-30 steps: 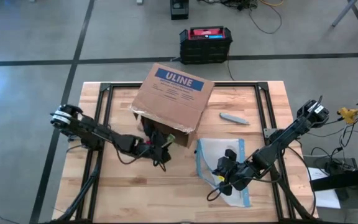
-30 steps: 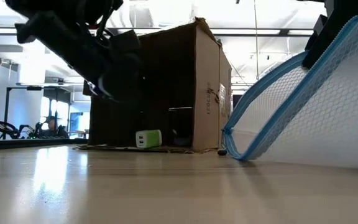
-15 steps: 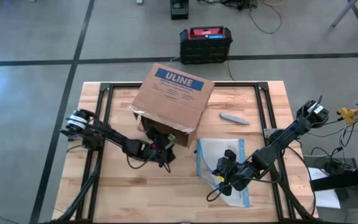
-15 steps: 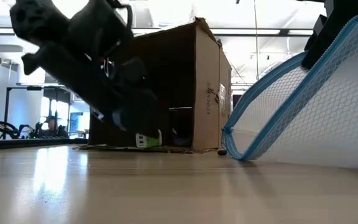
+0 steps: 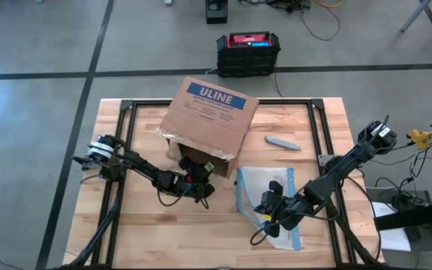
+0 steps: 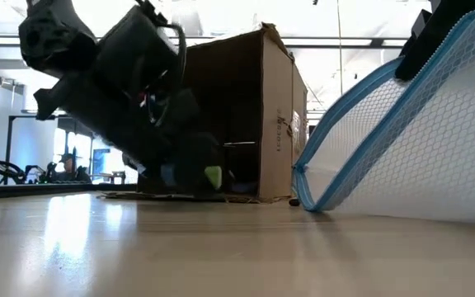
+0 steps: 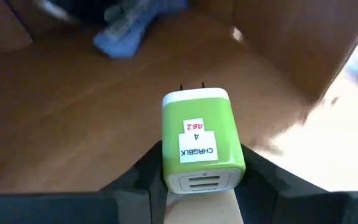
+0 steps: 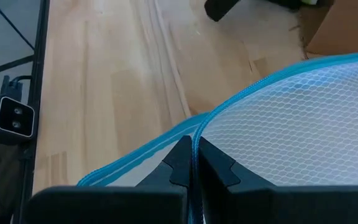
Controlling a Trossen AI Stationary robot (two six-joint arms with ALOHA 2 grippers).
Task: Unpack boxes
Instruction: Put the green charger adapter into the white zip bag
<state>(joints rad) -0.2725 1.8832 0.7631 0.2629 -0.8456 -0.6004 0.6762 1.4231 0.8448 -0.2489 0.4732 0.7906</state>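
Left gripper [image 7: 199, 186]: fingers closed on a green charger [image 7: 201, 144] at the open mouth of the cardboard box [image 5: 208, 120]. The left wrist view alone shows the charger's white label, its two prongs pointing into the box, and a blue object [image 7: 126, 34], blurred, deeper inside. The high view shows the left gripper [image 5: 199, 184] touching the box's open front edge; the charger is a small light-green patch there.

Cardboard box: largest item, lying on its side at the far middle of the table [image 5: 201, 240], blue ULINE label facing up. The low view shows its dark open interior [image 6: 229, 124] and a sliver of green [image 6: 213, 175] at the gripper's tip.

Left arm [image 5: 133, 161]: reaches to the box from its left side.

Mesh pouch [image 5: 272, 206]: clear, blue-edged, lying near the box's right front corner. The low view shows one end lifted off the table.

Right gripper [image 8: 191, 165]: fingers pinched shut on the pouch's blue zip edge [image 8: 241, 99], seen only in the right wrist view; from above it lies over the pouch, to the box's right and nearer the front.

Grey object [image 5: 282, 142]: small, flat, just right of the box.

Black crate [image 5: 247, 52]: red top, on the floor beyond the box.
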